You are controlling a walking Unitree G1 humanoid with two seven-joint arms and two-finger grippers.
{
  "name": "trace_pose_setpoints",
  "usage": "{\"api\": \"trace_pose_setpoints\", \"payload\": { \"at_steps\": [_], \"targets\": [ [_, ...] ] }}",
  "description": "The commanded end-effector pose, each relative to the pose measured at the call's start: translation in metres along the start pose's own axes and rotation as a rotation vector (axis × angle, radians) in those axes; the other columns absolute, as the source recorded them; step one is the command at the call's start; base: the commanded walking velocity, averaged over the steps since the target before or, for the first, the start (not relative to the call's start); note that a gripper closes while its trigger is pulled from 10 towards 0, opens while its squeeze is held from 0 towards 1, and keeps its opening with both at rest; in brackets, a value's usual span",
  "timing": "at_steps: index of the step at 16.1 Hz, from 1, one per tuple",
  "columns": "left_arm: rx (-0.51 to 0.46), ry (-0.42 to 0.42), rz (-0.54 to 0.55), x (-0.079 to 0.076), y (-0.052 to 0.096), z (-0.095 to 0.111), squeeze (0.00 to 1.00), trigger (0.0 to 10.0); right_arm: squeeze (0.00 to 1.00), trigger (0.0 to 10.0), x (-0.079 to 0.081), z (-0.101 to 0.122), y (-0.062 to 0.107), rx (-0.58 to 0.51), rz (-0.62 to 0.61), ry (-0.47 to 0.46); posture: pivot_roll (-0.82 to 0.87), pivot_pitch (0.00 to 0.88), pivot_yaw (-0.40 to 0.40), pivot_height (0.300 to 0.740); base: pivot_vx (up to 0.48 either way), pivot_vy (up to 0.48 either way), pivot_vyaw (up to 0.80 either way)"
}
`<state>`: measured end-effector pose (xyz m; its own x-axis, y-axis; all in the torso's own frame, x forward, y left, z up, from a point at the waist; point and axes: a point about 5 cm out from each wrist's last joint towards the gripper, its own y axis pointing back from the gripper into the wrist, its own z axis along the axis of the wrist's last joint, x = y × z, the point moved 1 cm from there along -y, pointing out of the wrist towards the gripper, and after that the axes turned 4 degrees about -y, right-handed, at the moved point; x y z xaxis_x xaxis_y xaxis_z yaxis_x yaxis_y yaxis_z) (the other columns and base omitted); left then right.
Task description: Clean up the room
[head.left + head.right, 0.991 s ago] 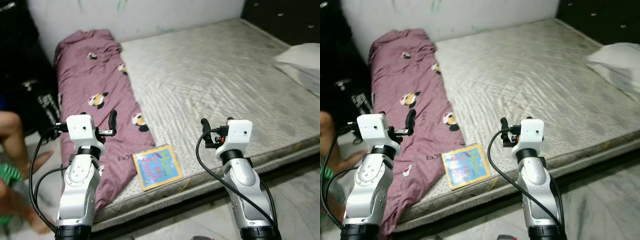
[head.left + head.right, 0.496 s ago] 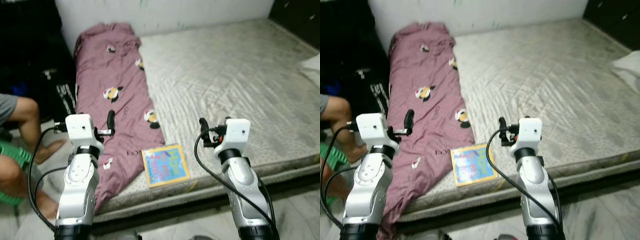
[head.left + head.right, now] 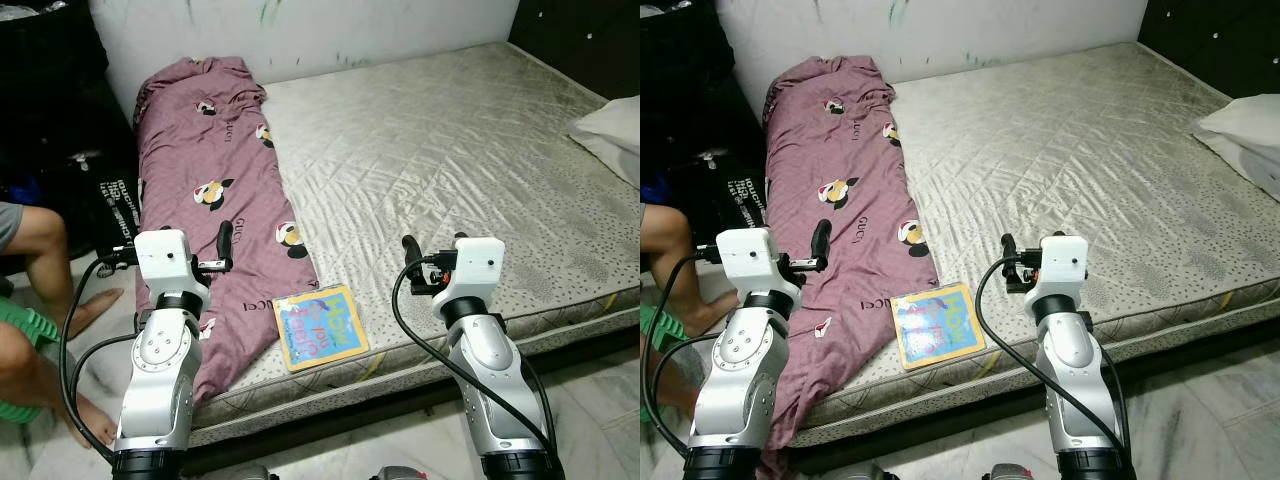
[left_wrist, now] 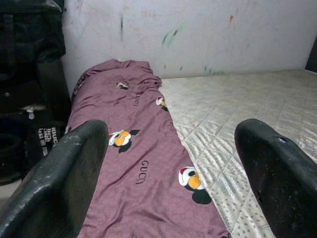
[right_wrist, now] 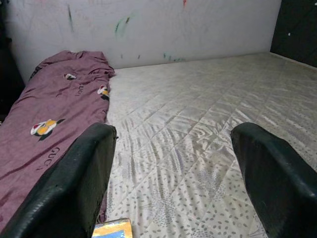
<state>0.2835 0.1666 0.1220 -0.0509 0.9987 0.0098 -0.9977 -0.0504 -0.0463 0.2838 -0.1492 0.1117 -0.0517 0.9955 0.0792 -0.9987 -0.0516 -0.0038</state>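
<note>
A thin square children's book with a yellow border and blue cover (image 3: 320, 328) lies flat at the near edge of the bare grey quilted mattress (image 3: 450, 150), just beside the long purple printed blanket (image 3: 215, 200) that runs along the mattress's left edge. The book sits between and below both raised arms, its sides slightly skewed to the mattress edge. Left gripper (image 4: 168, 163) and right gripper (image 5: 173, 168) both stand wide open, holding nothing. Judged roughly equidistant; the right looks marginally nearer.
</note>
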Motion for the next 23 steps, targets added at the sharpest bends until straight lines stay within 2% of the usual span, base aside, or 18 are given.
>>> {"api": "trace_pose_setpoints", "payload": {
  "at_steps": [1,8,11,23],
  "targets": [
    [-0.005,-0.015,0.012,0.0024,-0.0015,0.0015,0.00,10.0,0.00,10.0,0.0024,0.0035,-0.0016,-0.014,0.013,-0.005,-0.09,0.007,0.079,0.740,0.000,0.000,0.00],
    [-0.006,-0.019,0.020,0.0021,-0.0021,0.0020,0.00,10.0,0.00,10.0,0.0026,0.0040,-0.0026,-0.015,0.019,-0.009,-0.09,0.012,0.076,0.658,0.000,0.000,0.00],
    [0.000,-0.032,0.049,0.0034,-0.0019,0.0014,0.00,10.0,0.00,10.0,0.0022,0.0041,-0.0028,-0.014,0.023,-0.009,-0.09,0.014,0.072,0.658,0.000,0.000,0.00],
    [-0.008,-0.020,0.049,0.0030,-0.0024,0.0009,0.00,10.0,0.00,10.0,0.0029,0.0027,-0.0054,-0.002,0.037,0.016,-0.09,0.013,0.056,0.658,0.000,0.000,0.00]
  ]
}}
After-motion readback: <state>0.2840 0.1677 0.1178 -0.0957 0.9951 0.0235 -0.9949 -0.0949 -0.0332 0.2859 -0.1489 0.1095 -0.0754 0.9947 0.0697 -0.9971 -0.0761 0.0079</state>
